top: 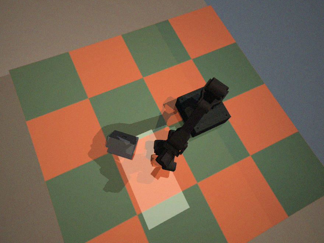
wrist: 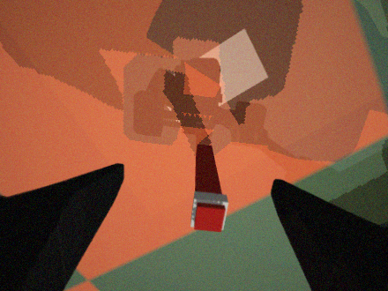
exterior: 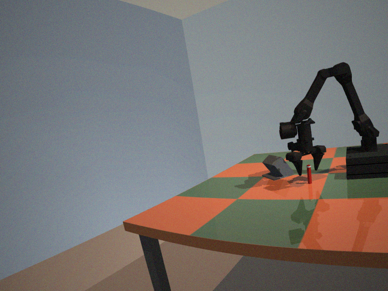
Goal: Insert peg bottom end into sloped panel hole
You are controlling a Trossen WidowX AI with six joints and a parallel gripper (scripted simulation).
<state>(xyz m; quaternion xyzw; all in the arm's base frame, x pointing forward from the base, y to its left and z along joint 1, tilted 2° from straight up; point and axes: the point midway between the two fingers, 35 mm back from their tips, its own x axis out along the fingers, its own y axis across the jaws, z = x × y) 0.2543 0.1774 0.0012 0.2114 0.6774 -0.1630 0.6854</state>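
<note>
While the red square peg (wrist: pixel 209 216) stands upright on the checkered worktop (exterior: pixel 226 220), we see our fingers spread wide and empty, flanking it from above, the sloped panel (exterior: pixel 276 167) nearby.

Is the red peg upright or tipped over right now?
Upright. The red peg stands vertically on the table, untouched, between the open gripper fingertips.
</note>
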